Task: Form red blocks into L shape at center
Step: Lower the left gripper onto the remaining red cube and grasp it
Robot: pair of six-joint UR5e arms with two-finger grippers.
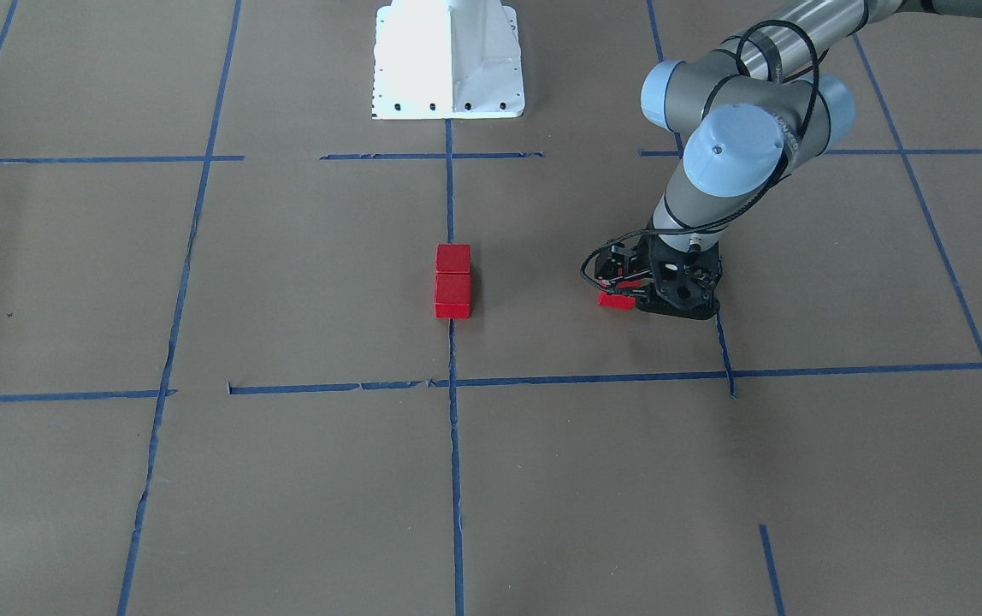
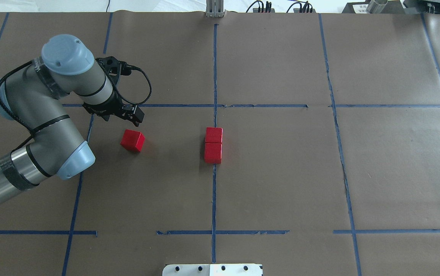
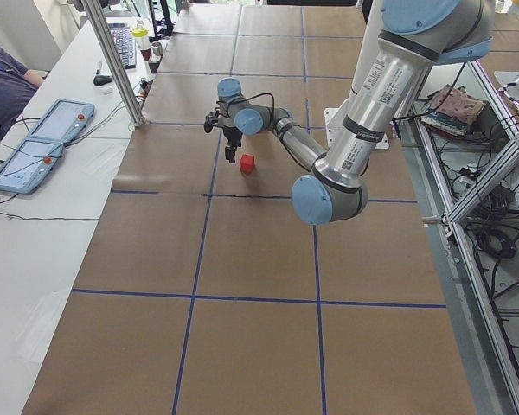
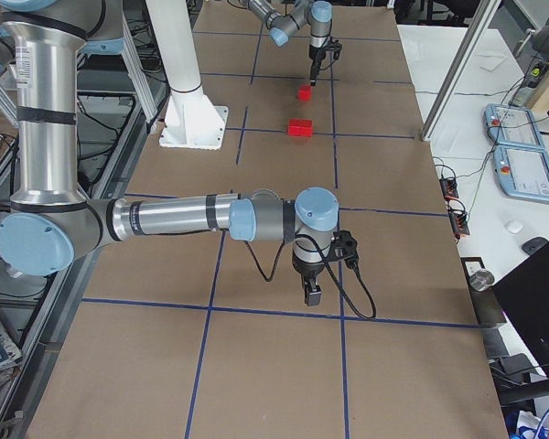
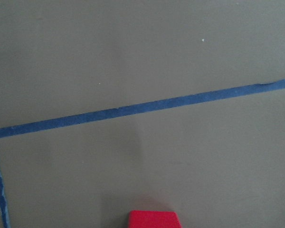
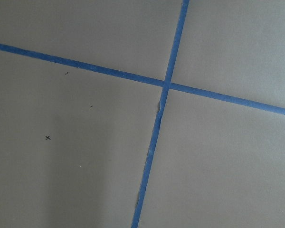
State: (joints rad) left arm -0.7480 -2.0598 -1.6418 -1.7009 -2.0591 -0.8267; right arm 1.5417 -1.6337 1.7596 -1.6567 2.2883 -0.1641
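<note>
By the far left corner of the center cell (image 2: 166, 191), the left jaws hang over the bench (image 2: 396, 172), close to a lone red block (image 2: 132, 140) but apart from it — spread or pressed together, I cannot tell. That block lies turned askew to the grid, inside the cell. Well apart from it, a far red block (image 2: 214, 135) and a near red block (image 2: 213, 152) touch face to face in a row on the blue tape line (image 2: 214, 199) halving the cell. Off at the robot's right end, the right jaws point down over a tape crossing (image 6: 165, 84) — their state cannot be told
</note>
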